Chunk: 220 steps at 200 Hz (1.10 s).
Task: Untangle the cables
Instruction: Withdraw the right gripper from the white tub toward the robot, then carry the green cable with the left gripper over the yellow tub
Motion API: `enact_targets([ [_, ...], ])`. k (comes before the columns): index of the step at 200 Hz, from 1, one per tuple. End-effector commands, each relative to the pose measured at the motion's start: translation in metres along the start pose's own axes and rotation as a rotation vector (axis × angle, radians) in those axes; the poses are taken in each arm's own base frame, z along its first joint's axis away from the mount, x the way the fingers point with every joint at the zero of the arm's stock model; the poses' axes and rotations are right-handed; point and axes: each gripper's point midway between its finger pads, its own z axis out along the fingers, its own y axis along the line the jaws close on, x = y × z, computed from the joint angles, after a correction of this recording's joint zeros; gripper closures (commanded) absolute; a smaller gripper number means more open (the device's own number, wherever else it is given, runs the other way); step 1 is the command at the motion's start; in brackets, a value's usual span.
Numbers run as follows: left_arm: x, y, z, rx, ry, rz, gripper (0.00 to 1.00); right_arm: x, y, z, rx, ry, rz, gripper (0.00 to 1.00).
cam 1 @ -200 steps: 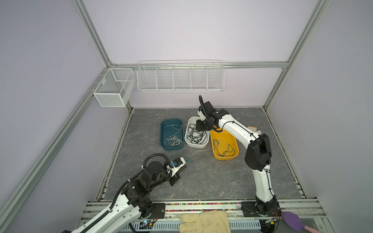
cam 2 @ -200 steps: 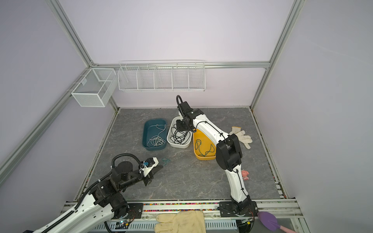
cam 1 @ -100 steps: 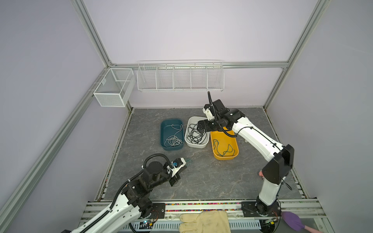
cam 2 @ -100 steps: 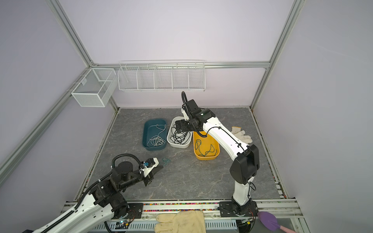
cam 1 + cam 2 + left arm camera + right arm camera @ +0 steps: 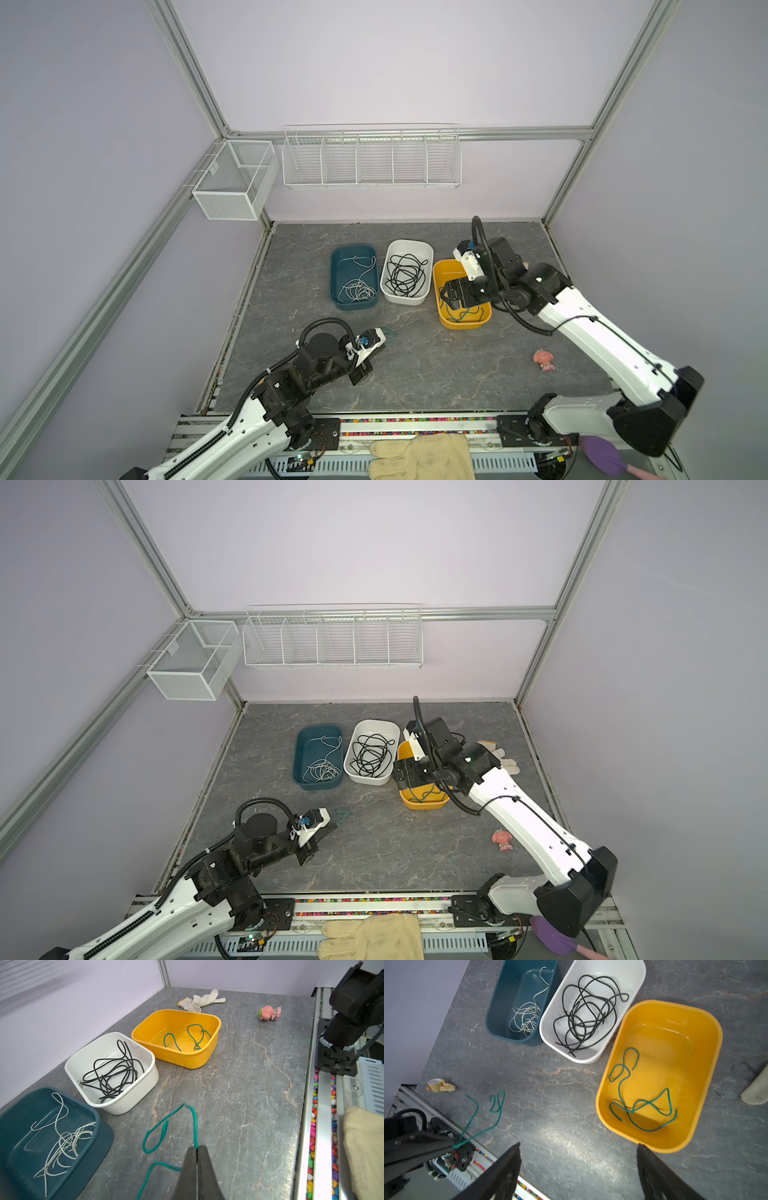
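My left gripper [image 5: 197, 1148] is shut on a teal-green cable [image 5: 164, 1126] that loops over the grey table [image 5: 249, 1084]. In both top views the gripper [image 5: 380, 347] sits low at the front left. A second teal-green cable [image 5: 643, 1103] lies in the yellow bin [image 5: 708, 1084]. Black cables [image 5: 587, 1014] are tangled in the white bin [image 5: 636, 972], and white cables [image 5: 525, 1016] lie in the teal bin [image 5: 496, 1001]. My right gripper [image 5: 579, 1144] is open and empty. It hovers over the near end of the yellow bin [image 5: 465, 324] in both top views.
A pink toy [image 5: 543, 360] lies on the table's right side and a white glove [image 5: 498, 756] to the right of the yellow bin. A small yellow toy [image 5: 439, 1085] sits near the front left. A tan glove [image 5: 419, 457] rests on the front rail. Wire baskets [image 5: 370, 158] hang on the back wall.
My right gripper has drawn back from over the white bin to over the yellow bin, with its jaws opening wider. The left arm and its cable have not moved.
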Motion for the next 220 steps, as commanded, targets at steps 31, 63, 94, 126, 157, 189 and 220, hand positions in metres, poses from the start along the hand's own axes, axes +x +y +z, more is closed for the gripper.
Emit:
enact_targets([
  [31,-0.007,0.007,-0.002,-0.028,0.033,0.004,1.00,0.062,-0.023,-0.037,0.052,0.015,0.005,0.12],
  [63,-0.015,0.009,0.000,-0.027,0.047,-0.013,1.00,0.079,-0.038,-0.057,0.100,-0.021,0.015,0.12],
  [94,-0.019,0.009,0.005,-0.008,0.067,-0.032,1.00,0.090,-0.045,-0.073,0.115,-0.043,0.015,0.12],
  [126,-0.025,0.010,0.010,-0.011,0.075,-0.052,1.00,0.105,-0.045,-0.069,0.090,-0.016,-0.020,0.12],
  [157,-0.039,0.013,0.013,-0.040,0.078,-0.081,1.00,0.119,-0.043,-0.060,0.057,0.015,-0.028,0.12],
  [189,-0.052,0.014,0.020,-0.063,0.108,-0.102,1.00,0.127,-0.044,-0.055,0.039,-0.007,-0.019,0.12],
  [220,-0.074,0.010,0.025,-0.060,0.094,-0.102,1.00,0.128,-0.045,-0.057,0.013,-0.090,-0.008,0.12],
])
